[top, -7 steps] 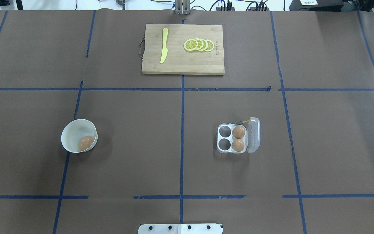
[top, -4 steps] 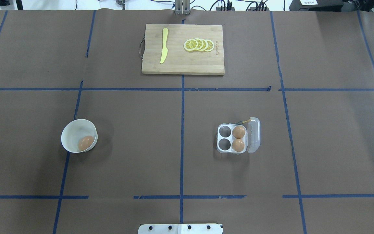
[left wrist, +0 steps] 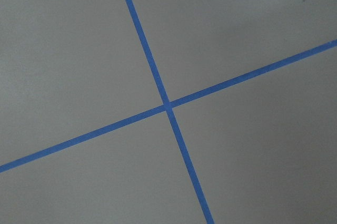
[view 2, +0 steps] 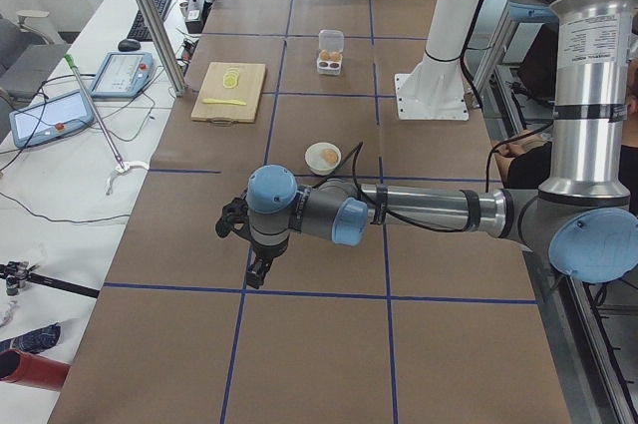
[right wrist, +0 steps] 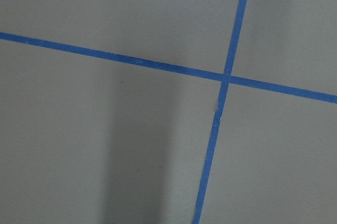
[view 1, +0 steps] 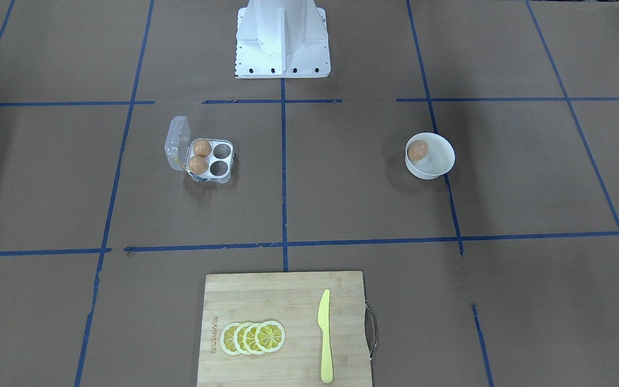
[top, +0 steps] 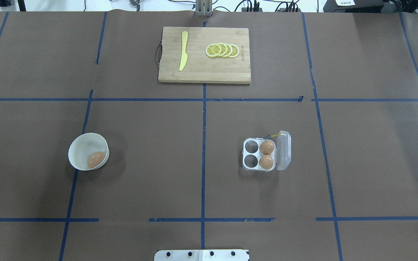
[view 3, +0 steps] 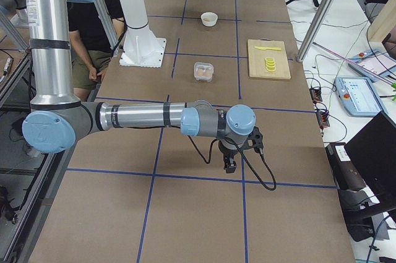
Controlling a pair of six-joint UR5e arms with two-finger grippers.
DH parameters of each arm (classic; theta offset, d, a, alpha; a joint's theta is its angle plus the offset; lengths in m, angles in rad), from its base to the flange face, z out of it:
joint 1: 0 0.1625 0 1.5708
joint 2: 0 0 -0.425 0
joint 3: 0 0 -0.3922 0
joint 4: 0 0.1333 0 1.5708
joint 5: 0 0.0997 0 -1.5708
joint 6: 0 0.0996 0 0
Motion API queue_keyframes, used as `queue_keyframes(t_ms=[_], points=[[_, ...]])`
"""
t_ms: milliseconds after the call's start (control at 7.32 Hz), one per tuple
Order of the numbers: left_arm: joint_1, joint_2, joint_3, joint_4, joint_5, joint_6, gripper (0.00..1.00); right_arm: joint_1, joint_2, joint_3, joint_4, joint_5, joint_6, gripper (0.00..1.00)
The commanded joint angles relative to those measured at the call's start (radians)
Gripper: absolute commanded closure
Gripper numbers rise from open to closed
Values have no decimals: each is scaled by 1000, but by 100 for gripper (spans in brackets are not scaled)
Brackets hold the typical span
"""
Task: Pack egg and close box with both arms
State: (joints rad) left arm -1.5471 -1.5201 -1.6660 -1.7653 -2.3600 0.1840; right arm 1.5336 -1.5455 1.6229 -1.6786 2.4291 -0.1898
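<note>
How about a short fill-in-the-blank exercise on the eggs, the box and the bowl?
1. The box holds ____ eggs.
2. Its clear lid is ____, not shut.
3. The third egg lies in the white bowl, on the robot's ____ side.

Missing words: two; open; left.

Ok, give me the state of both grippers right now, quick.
Left gripper: open and empty, above the table.
Right gripper: it too is open and empty, above the table.
</note>
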Motion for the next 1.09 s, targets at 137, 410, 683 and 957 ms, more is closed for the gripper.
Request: queue_keyframes(t_ms=[137,410,683,957], points=[[80,-3,-5,-44,-39,-3,0,-35,5,-4,0,-4,22,0],[253,-6,-27,-278,-76,-234,0,-36,4,3,2,-5,24,0],[486,-23,-44,-501,-65,-430,1,-26,5,28,0,-9,26,0],[625,-83,-80,-513,-32,-425,9,-27,4,31,0,-4,33,0]])
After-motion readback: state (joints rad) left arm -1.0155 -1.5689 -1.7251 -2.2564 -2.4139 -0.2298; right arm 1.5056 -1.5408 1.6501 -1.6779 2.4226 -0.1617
